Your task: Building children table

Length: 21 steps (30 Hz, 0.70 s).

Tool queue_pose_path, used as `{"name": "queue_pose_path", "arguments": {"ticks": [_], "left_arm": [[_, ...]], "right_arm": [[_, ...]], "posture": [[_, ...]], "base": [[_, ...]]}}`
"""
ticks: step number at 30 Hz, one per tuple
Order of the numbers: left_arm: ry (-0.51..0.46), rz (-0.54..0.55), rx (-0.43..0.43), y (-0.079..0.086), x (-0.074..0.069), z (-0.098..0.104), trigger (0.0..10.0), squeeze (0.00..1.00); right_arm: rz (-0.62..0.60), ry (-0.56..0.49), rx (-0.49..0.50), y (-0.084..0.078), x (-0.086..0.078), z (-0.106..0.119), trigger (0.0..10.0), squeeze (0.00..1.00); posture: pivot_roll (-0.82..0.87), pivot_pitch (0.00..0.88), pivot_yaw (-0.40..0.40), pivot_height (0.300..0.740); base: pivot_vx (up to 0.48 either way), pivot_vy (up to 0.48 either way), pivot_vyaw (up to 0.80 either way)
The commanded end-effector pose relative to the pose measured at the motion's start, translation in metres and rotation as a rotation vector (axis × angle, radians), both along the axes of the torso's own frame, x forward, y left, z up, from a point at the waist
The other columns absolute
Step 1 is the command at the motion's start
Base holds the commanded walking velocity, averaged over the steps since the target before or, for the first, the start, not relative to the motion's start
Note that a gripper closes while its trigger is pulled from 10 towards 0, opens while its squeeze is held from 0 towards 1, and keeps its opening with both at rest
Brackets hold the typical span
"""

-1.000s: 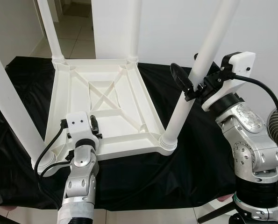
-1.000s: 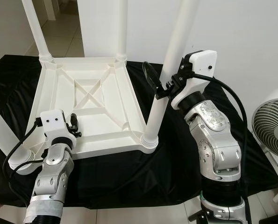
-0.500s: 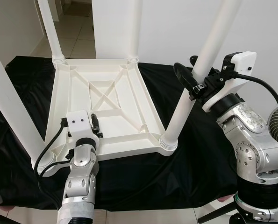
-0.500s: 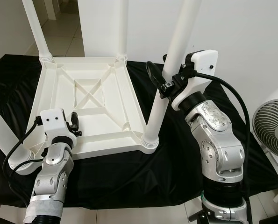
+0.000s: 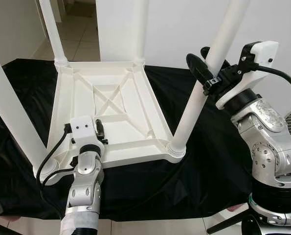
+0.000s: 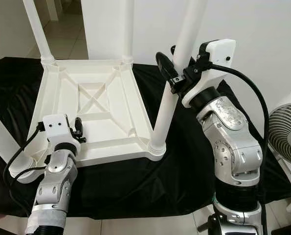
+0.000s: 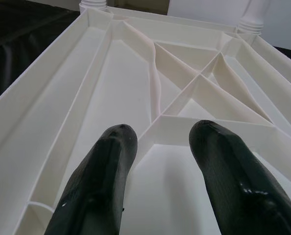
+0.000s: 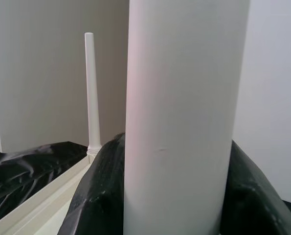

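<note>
On a black cloth (image 5: 218,161), upturned white children table (image 5: 111,112) with legs up, right tool (image 5: 207,68) pinching its near-right leg (image 5: 194,105), left tool (image 7: 160,161) spread over the ribbed underside in the left wrist view, fan (image 6: 287,129) at right edge.

Head stereo pair looks fwd & down from above; both eyes share the upturned white table (image 5: 111,105) on black cloth (image 5: 218,161), w/ both arms. Left wrist cam sits low & close, facing along its fingers (image 7: 99,181) across the table's ribbed underside. Right wrist cam is v. close to a leg (image 8: 184,112).
</note>
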<state>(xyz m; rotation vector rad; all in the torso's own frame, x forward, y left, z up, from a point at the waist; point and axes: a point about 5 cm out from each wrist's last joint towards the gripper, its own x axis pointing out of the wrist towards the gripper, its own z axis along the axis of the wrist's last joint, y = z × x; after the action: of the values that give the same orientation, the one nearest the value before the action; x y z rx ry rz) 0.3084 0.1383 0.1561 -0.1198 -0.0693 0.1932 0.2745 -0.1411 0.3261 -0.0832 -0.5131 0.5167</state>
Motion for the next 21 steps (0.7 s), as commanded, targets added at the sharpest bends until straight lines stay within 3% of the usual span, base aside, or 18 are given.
{"name": "queue_pose_path", "arguments": {"ticks": [1, 6, 7, 14, 17, 21], "left_arm": [[0.05, 0.026, -0.017, -0.005, -0.004, -0.014, 10.0, 0.0], [0.051, 0.018, -0.037, -0.004, -0.003, -0.015, 10.0, 0.0], [0.046, 0.017, -0.022, 0.005, -0.001, -0.014, 10.0, 0.0], [0.029, 0.043, 0.013, 0.023, 0.002, -0.006, 10.0, 0.0], [-0.003, 0.064, 0.032, 0.035, 0.006, 0.009, 10.0, 0.0], [-0.023, 0.055, 0.026, 0.031, 0.008, 0.018, 10.0, 0.0]], "right_arm": [[-0.018, -0.01, -0.039, -0.001, -0.003, 0.002, 0.0, 0.0], [-0.089, -0.015, -0.023, -0.01, -0.001, 0.004, 0.0, 0.0], [-0.179, -0.019, 0.029, -0.024, 0.001, 0.005, 0.0, 0.0], [-0.29, -0.013, 0.093, -0.041, 0.002, 0.002, 0.0, 0.0], [-0.447, 0.008, 0.202, -0.065, 0.002, -0.009, 0.0, 0.0], [-0.517, 0.047, 0.294, -0.077, 0.002, -0.022, 0.0, 0.0]], "posture": [[-0.05, 0.077, -0.074, 0.74], [-0.05, 0.079, -0.072, 0.74], [-0.05, 0.084, -0.066, 0.74], [-0.05, 0.089, -0.054, 0.74], [-0.04, 0.094, -0.048, 0.74], [-0.04, 0.098, -0.039, 0.74]], "base": [[0.0, 0.0, 0.0], [0.0, 0.0, 0.0], [0.0, 0.0, 0.0], [0.0, 0.0, 0.0], [0.0, 0.0, 0.0], [0.0, 0.0, 0.0]]}}
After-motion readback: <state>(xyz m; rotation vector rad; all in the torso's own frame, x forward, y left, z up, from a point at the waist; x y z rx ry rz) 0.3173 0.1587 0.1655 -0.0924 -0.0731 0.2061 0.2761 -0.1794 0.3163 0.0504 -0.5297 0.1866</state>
